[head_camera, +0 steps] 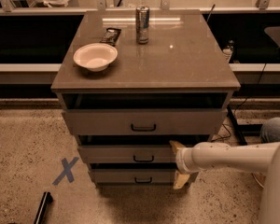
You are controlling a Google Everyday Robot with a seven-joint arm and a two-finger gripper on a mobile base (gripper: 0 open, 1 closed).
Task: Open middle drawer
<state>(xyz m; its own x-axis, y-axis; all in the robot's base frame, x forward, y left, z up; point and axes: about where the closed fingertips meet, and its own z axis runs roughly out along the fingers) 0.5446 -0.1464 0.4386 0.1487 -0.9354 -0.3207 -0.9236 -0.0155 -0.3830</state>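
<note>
The middle drawer (116, 153) is the second grey-brown front of the cabinet, with a small black bar handle (143, 159). It sits slightly forward, with a dark gap above it. My gripper (178, 163) is on a white arm reaching in from the right, in front of the right part of that drawer front and to the right of the handle. Its two tan fingers (177, 147) stand apart, one above the other, with nothing between them. The gripper hides the drawer's right end.
The top drawer (107, 122) stands slightly out and the lowest drawer (126, 175) sits under the middle one. On the cabinet top are a white bowl (95, 56), a can (142, 18) and a dark packet (111, 35). A blue tape X (66, 170) and a black object (42, 208) lie on the floor at left.
</note>
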